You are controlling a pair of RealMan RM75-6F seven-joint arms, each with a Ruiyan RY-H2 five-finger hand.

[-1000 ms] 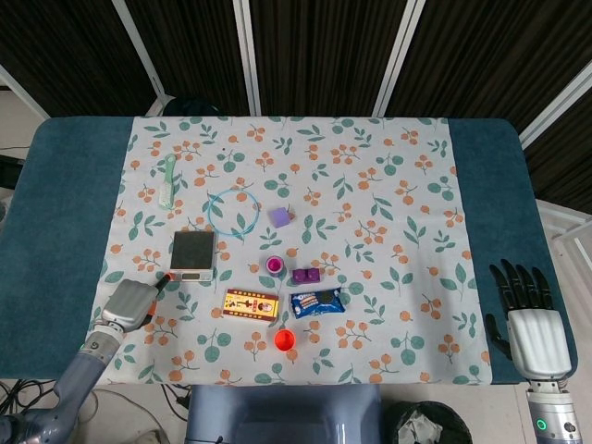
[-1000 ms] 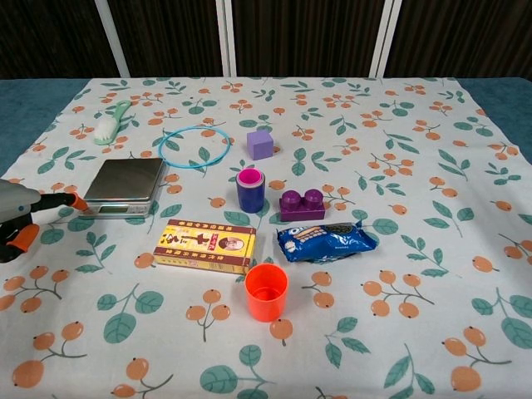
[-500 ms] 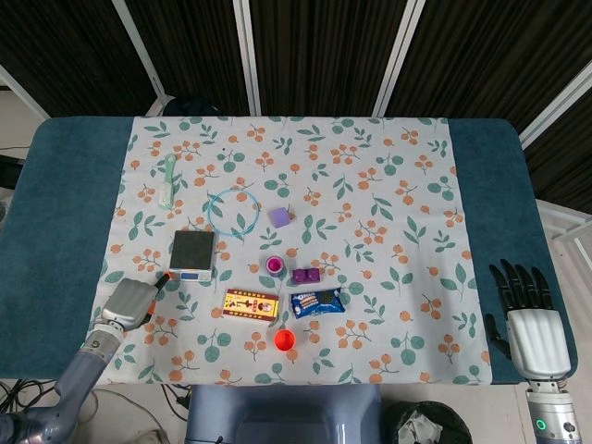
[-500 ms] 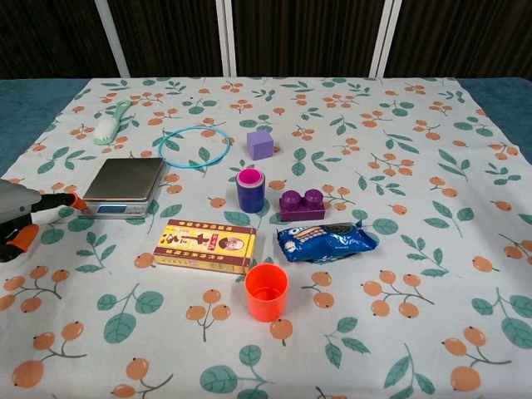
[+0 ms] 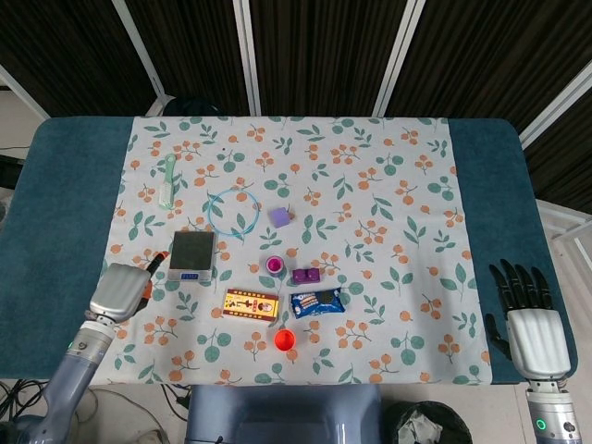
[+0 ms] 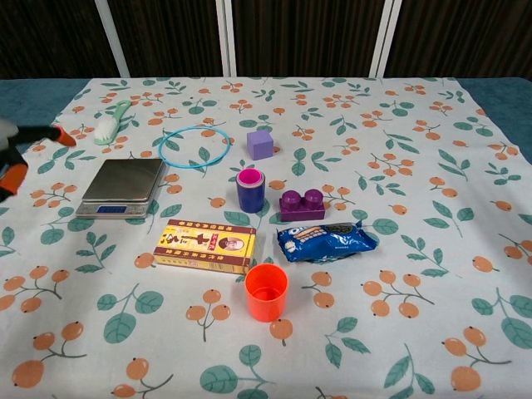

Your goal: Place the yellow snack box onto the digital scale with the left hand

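Yellow cardboard snack box (image 6: 204,246) flat on floral-clothed table (image 5: 388,176), between silver digital scale (image 6: 121,186) and orange plastic cup (image 6: 266,292); left hand (image 5: 118,291) empty, finger spread unclear.

Blue table (image 5: 65,213) — floral cloth (image 5: 370,185) spread directly over it.

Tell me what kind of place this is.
Probably a robot test lab: a table with a floral cloth, dark curtain panels behind, and small props laid out, like a digital scale and yellow snack box.
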